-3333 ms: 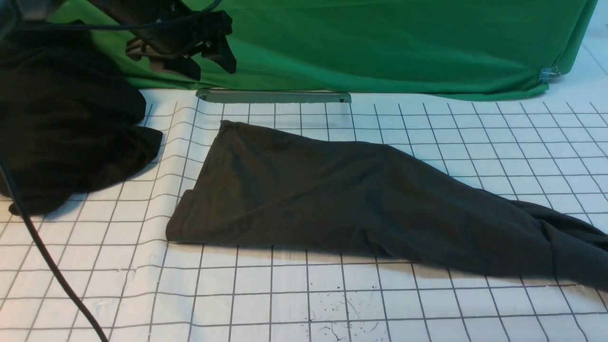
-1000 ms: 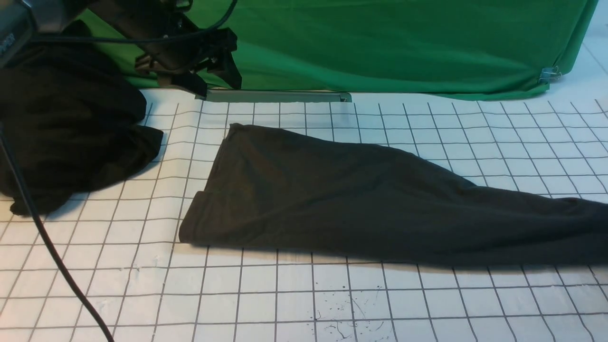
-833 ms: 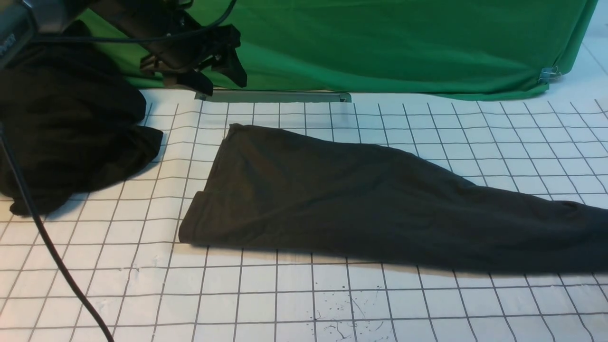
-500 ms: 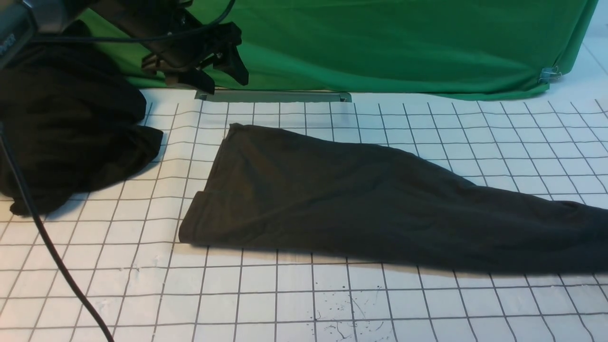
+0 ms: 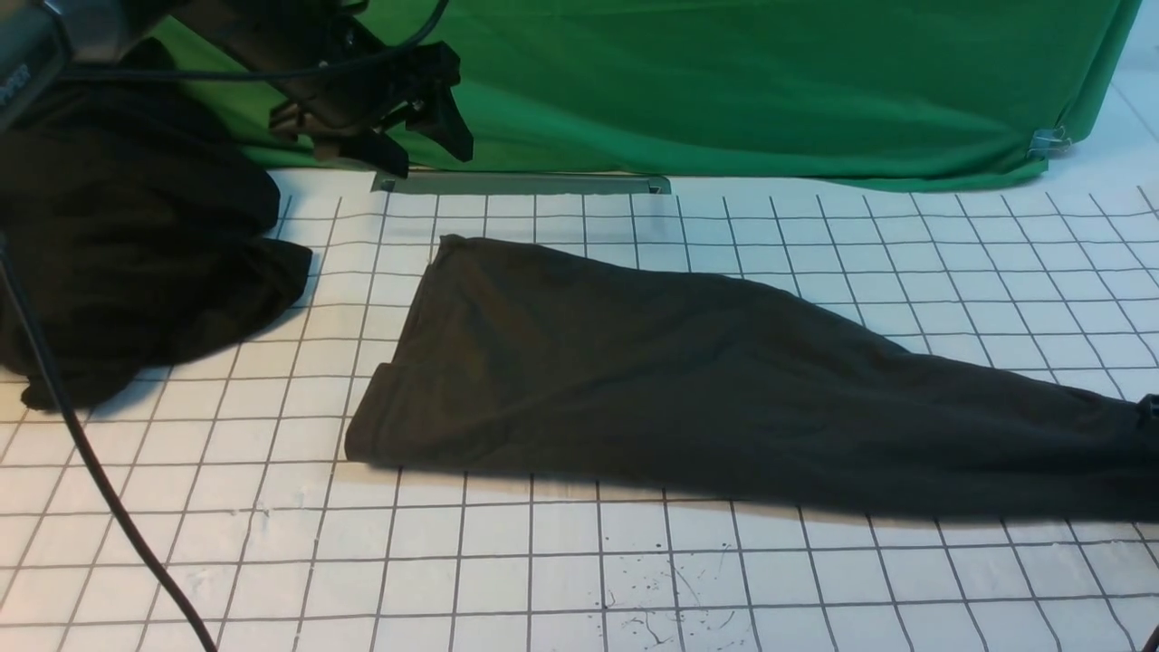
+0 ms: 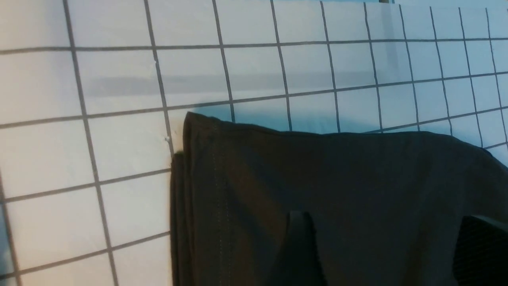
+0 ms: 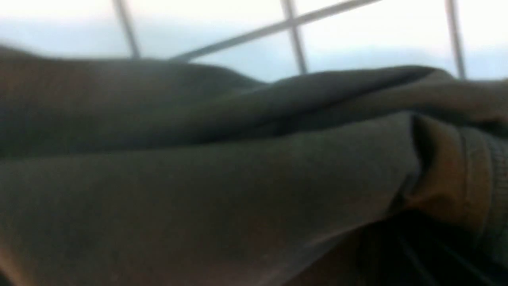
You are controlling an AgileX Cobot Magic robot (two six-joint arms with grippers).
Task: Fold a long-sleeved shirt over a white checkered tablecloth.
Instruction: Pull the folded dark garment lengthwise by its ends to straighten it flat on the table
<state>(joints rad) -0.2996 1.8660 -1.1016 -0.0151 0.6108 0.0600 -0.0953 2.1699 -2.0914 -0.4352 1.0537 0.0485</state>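
Observation:
The long-sleeved shirt, dark charcoal, lies folded into a long strip across the white checkered tablecloth, wide at the left and tapering to the right edge. My left gripper hangs open above the shirt's far left corner. In the left wrist view its two fingers stand wide apart over the hem end of the shirt. Only a black tip of my right gripper shows, at the shirt's right end. In the right wrist view the right gripper has shirt cloth bunched over one dark finger; it looks shut on that end.
A deeper black garment lies heaped at the far left. The green backdrop cloth hangs behind, with a grey bar at its foot. A black cable runs down the left side. Bare tablecloth lies in front of the shirt.
The shirt's bunched right end has been drawn out flat, and the whole shirt slid slightly right. My left gripper drifted a little right. My right gripper's tip now shows at the edge.

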